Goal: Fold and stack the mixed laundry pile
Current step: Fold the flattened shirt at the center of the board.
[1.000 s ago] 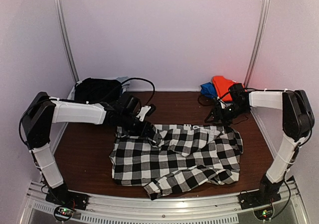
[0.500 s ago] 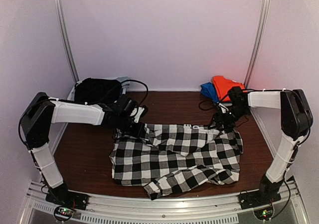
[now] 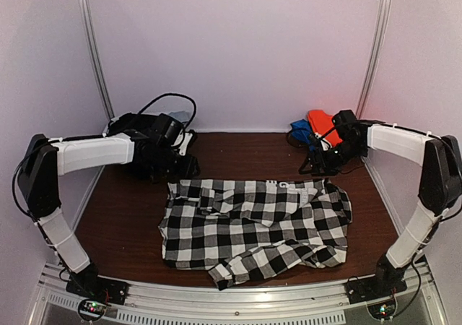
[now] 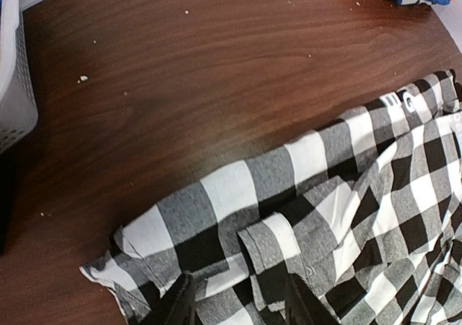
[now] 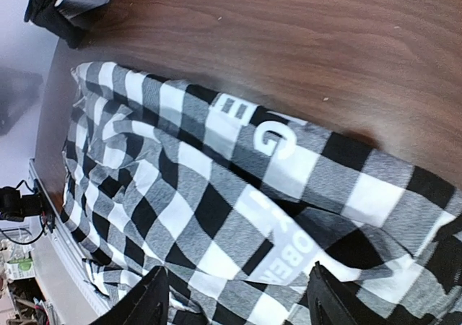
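Since the earlier frames, my left gripper (image 3: 186, 167) had drawn back from the far-left corner of the checked shirt (image 3: 253, 224) toward the far-left corner of the table (image 3: 123, 217), and its jaws had parted. My right gripper (image 3: 317, 167) had shifted slightly along the shirt's far-right corner.

Left gripper: spread, nothing between its fingers (image 4: 180, 303). In the left wrist view it hung above the shirt's corner, which lay flat on the wood.

Right gripper: jaws held wide over the shirt's far edge, gripping nothing. I could not tell whether the fingers (image 5: 151, 296) touched the cloth.

Checked shirt: spread across the middle of the table, reaching toward the near edge, rumpled along its near hem. White lettering (image 5: 267, 137) ran along its far edge.

Orange garment (image 3: 321, 121): in the far-right corner, with a blue cloth (image 3: 299, 130) touching it on the left.

Black garment (image 3: 124, 128): in the far-left corner, partly hidden behind my left arm. The white slatted basket (image 4: 14, 87) stood there too, well apart from the shirt.
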Robot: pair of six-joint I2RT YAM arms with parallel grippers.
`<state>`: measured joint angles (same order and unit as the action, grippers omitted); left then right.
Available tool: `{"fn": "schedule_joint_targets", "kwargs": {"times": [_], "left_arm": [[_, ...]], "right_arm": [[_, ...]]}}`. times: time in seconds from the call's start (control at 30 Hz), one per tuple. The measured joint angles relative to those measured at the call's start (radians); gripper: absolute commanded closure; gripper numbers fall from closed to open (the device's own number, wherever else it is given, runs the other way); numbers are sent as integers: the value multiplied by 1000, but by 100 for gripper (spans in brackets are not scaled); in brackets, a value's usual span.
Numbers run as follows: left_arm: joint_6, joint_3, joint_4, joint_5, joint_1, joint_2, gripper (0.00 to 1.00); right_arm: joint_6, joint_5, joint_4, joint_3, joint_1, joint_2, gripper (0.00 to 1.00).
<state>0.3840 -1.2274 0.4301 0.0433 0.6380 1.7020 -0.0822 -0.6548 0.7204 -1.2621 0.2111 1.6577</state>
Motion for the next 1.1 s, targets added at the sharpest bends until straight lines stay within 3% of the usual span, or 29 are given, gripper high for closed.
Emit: {"fn": "schedule_joint_targets", "kwargs": {"times": [0.17,0.57,0.7,0.9,1.1], "left_arm": [[4,-27,-8,93,-81,48,60],[107,80,-17,209,-177,104,61],[126,95,-24,248,-177,124,68],[133,111,-10,282,-177,145,91],[108,151,37,285,-177,150,93]], "right_arm": [[-21,-61,-22,8,58,44,36],[-24,-81,-61,27,61,190,37],[-18,-78,-60,29,59,194,37],[-3,-60,-56,42,42,205,37],[-3,-13,-43,67,-14,206,37]]}}
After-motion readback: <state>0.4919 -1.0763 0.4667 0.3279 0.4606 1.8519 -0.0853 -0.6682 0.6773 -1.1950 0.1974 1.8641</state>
